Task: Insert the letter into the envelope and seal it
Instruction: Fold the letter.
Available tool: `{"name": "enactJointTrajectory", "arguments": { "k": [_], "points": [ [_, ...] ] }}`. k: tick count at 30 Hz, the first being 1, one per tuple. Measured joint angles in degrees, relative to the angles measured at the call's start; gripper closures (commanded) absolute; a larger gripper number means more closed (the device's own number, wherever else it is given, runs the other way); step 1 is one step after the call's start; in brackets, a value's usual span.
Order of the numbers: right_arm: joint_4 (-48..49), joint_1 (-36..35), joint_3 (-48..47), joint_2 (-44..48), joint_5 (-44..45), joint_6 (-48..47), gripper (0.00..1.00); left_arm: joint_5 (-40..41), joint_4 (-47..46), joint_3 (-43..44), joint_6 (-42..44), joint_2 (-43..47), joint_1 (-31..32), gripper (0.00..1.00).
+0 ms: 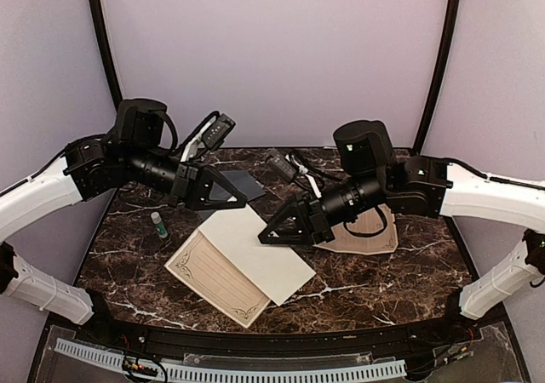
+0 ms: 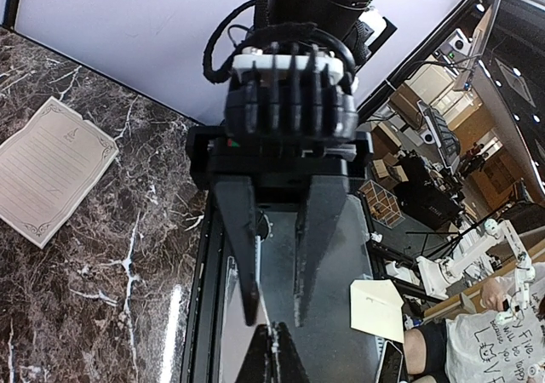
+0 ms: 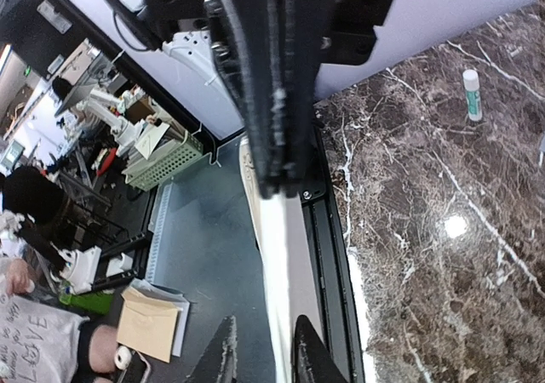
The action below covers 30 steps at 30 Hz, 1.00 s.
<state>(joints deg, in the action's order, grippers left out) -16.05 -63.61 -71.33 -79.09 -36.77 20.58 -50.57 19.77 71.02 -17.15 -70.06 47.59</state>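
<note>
left tool (image 1: 241, 200): clenching the letter (image 1: 264, 260) by its top edge
right tool (image 1: 262, 237): hanging slightly open over its side edge
risk: crooked bite probably crumpling it, yanking it loose

A robotics lab. Beyond the left gripper (image 2: 274, 319) stand other white robot arms (image 2: 447, 268). Beyond the right gripper (image 3: 277, 187) are a green crate (image 3: 166, 163) and a person (image 3: 34, 202).
</note>
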Motion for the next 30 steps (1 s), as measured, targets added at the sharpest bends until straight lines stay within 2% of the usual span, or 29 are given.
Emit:
{"name": "enactJointTrajectory", "arguments": {
  "k": [3,5,7,8,9,10,11,12,14,18,23,30],
  "points": [
    [0.68,-0.26,0.02,-0.07,-0.11,0.0,1.0,0.09,0.0,0.0,0.0,-0.2,0.0,1.0],
    [1.07,-0.42,0.07,-0.11,0.17,0.61,1.0,0.24,-0.04,0.0,0.0,-0.22,0.0,1.0],
    [1.2,-0.46,0.11,-0.13,0.85,0.72,1.0,0.55,-0.39,0.0,-0.02,-0.22,0.0,0.87],
    [1.27,-0.46,0.11,-0.13,1.31,0.79,1.0,0.76,-0.52,0.0,-0.04,-0.22,0.0,0.74],
    [1.4,-0.48,0.17,-0.13,2.38,0.98,1.0,1.38,-0.87,0.0,-0.2,-0.22,0.0,0.66],
    [1.66,-0.48,0.35,-0.11,3.41,1.18,1.0,2.21,-1.27,-0.02,-0.2,-0.2,0.0,0.52],
    [1.92,-0.5,0.68,-0.09,4.96,1.44,1.0,3.39,-1.51,-0.02,-0.39,-0.2,0.0,0.45],
    [2.36,-0.48,1.22,0.0,6.99,1.95,1.0,5.16,-1.79,-0.09,-0.66,-0.11,0.0,0.34],
    [2.75,-0.39,2.32,0.11,10.21,3.02,1.0,9.51,-2.38,-0.52,-1.51,0.31,-0.02,0.22],
    [3.32,0.83,4.94,0.55,16.15,6.58,1.0,19.04,-2.34,-2.05,-4.28,1.68,-1.07,0.14],
    [4.57,3.91,7.87,1.9,22.45,11.28,1.0,29.94,-2.38,-5.68,-9.25,3.08,-5.79,0.06],
    [8.63,5.18,11.65,7.8,27.96,14.21,1.0,39.01,-1.62,-11.1,-14.75,5.77,-9.38,0.05]
  ]
}}
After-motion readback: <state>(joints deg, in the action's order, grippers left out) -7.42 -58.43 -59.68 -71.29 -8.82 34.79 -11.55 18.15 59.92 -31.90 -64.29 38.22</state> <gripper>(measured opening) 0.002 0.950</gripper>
